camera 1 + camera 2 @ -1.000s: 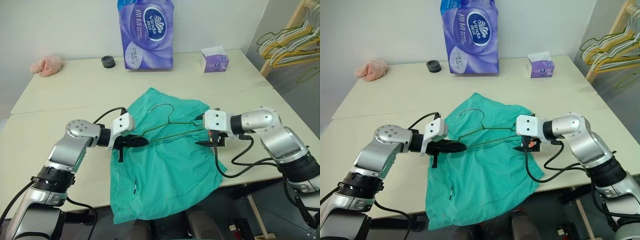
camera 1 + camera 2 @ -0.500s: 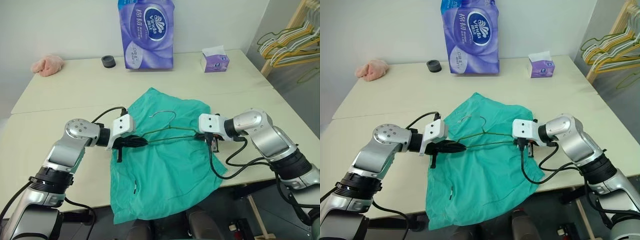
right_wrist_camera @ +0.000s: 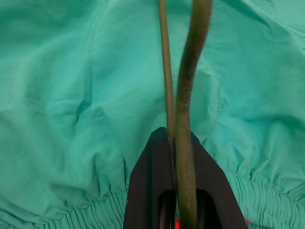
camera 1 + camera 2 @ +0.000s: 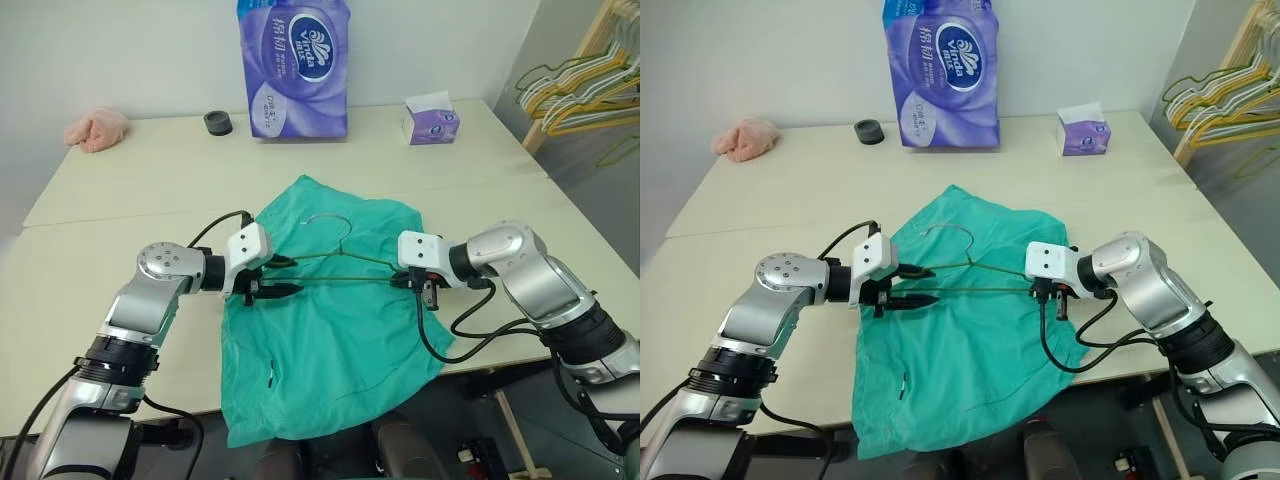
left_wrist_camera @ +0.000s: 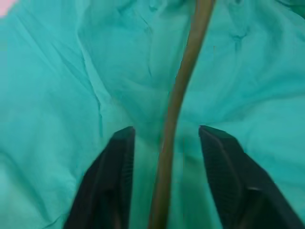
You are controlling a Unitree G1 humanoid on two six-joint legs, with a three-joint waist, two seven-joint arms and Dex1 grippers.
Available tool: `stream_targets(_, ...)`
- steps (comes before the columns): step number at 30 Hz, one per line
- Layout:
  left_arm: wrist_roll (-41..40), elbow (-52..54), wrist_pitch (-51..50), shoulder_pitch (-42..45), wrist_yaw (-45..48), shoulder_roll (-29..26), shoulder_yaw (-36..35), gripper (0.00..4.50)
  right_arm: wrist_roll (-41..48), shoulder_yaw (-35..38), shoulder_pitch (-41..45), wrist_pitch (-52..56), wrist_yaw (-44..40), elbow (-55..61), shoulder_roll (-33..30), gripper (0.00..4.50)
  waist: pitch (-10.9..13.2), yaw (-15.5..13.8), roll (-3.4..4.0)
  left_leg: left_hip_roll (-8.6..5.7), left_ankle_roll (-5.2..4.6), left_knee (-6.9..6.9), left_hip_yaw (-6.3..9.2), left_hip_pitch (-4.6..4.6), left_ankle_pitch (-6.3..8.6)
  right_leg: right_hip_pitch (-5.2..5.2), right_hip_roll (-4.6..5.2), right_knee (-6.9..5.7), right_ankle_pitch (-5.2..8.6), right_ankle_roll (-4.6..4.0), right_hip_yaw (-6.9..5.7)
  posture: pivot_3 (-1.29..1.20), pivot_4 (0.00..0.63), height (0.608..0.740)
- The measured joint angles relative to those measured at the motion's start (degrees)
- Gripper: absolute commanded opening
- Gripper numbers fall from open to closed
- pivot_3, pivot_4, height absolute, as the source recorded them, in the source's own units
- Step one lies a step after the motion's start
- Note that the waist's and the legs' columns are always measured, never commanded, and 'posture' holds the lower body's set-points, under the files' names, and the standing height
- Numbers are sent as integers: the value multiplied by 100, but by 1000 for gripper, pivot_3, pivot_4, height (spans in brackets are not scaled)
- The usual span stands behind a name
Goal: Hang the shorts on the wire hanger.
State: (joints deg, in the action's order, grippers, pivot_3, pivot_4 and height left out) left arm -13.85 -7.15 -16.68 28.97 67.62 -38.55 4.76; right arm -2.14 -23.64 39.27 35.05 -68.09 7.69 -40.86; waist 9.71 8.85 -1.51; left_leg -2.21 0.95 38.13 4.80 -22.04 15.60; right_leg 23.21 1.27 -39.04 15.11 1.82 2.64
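The teal-green shorts [image 4: 330, 340] lie spread on the table, their lower part hanging over the near edge. On them rests the thin dark wire hanger [image 4: 340, 254], hook toward the far side. My left gripper [image 4: 285, 277] is open at the hanger's left end. Its fingers [image 5: 119, 157] stand on either side of the wire [image 5: 190, 62] without gripping it. My right gripper [image 4: 418, 285] is shut on the hanger's right end. In the right wrist view the wire [image 3: 190, 71] runs out from between the closed jaws, above the gathered waistband.
At the far side of the table [image 4: 120, 220] stand a tall purple tissue pack [image 4: 295, 65], a small tissue box [image 4: 431, 118] and a black roll [image 4: 216, 122]. A pink cloth lump [image 4: 95, 130] lies far left. Yellow and white hangers [image 4: 585, 90] hang on a rack at the right.
My right gripper has closed on the hanger's right end. My left gripper, shut on the left end before, has just opened around the wire.
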Motion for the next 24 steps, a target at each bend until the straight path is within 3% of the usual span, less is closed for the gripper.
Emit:
stream_targets(6, -433, -187, -452, 80, -614, 39, -817, 2865, 481, 657, -555, 732, 103, 469, -329, 0, -1, -39, 1, 0, 0, -3, 2, 1, 0, 1, 0, 0, 0, 0, -1, -187, 134, 740)
stream_targets(12, -424, -494, -578, -35, -872, -44, -1061, 2865, 1045, 1547, -1549, 1598, 341, 1106, -656, 0, -1, -94, -1, -1, 0, -1, 1, -3, 0, 0, 2, 2, 0, 0, 0, -201, 139, 740)
stream_targets(17, -522, -271, -550, -202, -775, 89, -1000, 2865, 1630, 2848, -2690, 2520, 734, 1717, -696, 0, -2, -137, -2, -3, 0, 1, 0, -6, 0, -2, 4, 4, 0, 0, 2, -240, 143, 740)
stream_targets(24, -996, 316, -497, -317, 302, 225, -483, 2865, 2434, 4683, -4268, 3509, 1000, 2387, -593, 0, -4, -88, 0, -2, -1, 1, -7, -1, 0, -8, 0, 2, 0, 2, 3, -280, 141, 740)
